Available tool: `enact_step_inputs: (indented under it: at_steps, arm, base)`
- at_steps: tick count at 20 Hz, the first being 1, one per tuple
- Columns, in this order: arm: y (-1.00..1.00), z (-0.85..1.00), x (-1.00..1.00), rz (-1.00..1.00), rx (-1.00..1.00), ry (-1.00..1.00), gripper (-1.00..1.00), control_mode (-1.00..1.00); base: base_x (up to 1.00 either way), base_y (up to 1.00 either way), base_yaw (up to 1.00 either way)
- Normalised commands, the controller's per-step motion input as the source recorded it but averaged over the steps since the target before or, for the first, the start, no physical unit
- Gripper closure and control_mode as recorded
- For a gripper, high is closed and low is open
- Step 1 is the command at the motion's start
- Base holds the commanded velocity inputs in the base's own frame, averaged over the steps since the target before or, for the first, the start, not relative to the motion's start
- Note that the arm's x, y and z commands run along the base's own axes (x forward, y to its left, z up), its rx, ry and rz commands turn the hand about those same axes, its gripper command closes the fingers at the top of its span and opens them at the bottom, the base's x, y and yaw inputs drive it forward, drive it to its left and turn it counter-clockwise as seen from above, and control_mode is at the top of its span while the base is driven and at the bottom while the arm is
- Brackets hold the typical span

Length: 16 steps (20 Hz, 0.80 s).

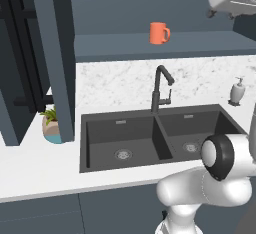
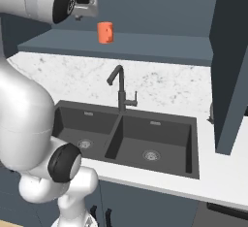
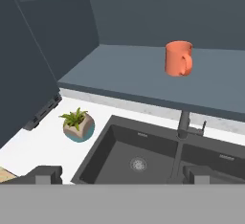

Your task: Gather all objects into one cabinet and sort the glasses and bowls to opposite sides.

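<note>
Orange mug (image 3: 178, 59) stands upright in cabinet (image 1: 150, 48), handle right.

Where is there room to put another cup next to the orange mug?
The orange mug stands alone on the cabinet floor, with bare floor on both sides of it and in front, up to the front edge. Below, white counter lies free in front of the plant pot. The faucet and sink crowd the middle.

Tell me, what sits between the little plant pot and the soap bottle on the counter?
The dark double sink with its black faucet, seen in the left base view, between plant pot and soap bottle.
</note>
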Motion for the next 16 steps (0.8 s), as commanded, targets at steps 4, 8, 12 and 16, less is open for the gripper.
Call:
enact_step_inputs:
  at_steps: [4,8,12,16]
  arm:
    - [0.03,-0.56,0.74,0.00,0.00,-0.05,-1.00,-1.00]
    - [0.00,-0.41,0.65,0.00,0.03,-0.08,-1.00,-1.00]
    - [-0.07,-0.13,0.45,-0.01,0.05,-0.06,-1.00,-1.00]
    - [0.00,0.00,0.03,0.00,0.00,0.00,-1.00,-1.00]
  base:
    - [0.00,0.00,0.00]
    - [0.00,0.00,0.00]
    - [0.00,0.00,0.00]
    - [0.00,0.00,0.00]
